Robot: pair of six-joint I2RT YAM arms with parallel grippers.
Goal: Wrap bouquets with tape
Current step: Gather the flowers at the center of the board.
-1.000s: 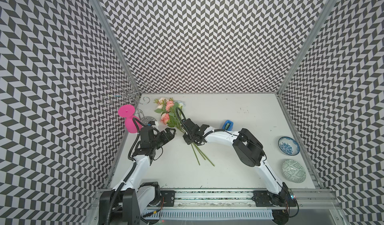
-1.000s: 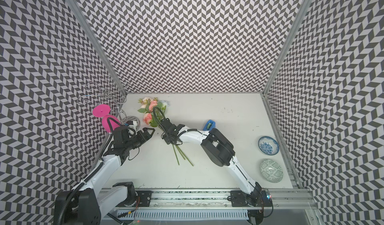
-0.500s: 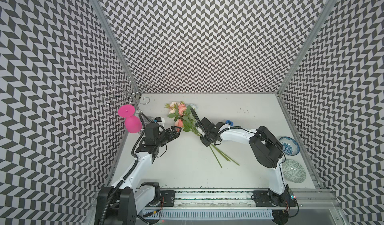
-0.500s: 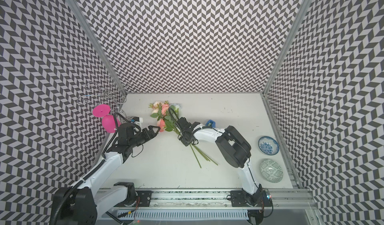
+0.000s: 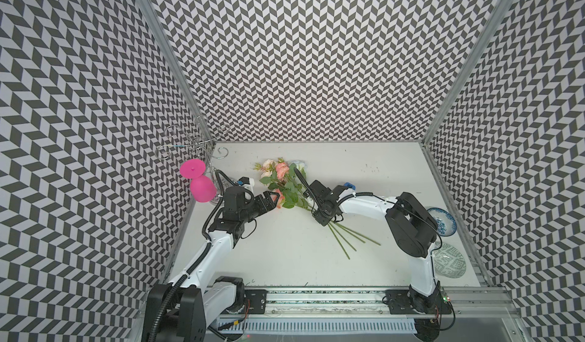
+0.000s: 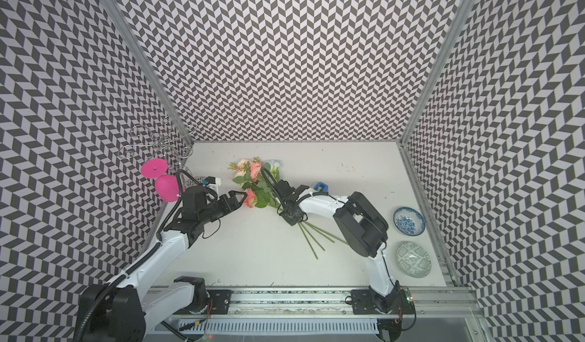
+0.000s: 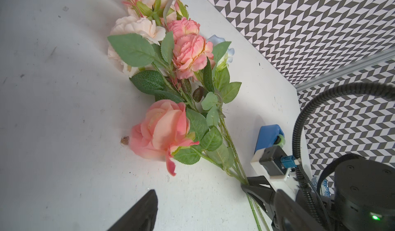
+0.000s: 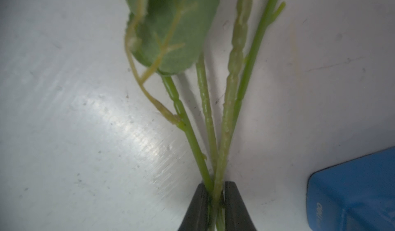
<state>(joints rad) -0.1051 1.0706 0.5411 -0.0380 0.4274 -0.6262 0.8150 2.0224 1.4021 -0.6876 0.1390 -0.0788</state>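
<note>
With your right hand (image 8: 215, 199) clamped on the stems of the rose bouquet (image 5: 289, 191) lying on the bench (image 5: 285, 261) and your left hand (image 5: 267, 200) wide and empty beside the blooms, the fanned stems may slip apart before taping.

The right gripper (image 5: 318, 215) clamps the green stems of the bouquet (image 5: 286, 187) on the worktop (image 5: 285, 261). The left gripper (image 5: 270, 199), jaws apart, sits just beside a peach bloom (image 5: 278, 197). A blue tape dispenser (image 5: 348, 185) peeks out behind the right gripper.

Bouquets (image 7: 181, 95) — pink, peach, green, tape (image 7: 268, 136) — blue
</note>
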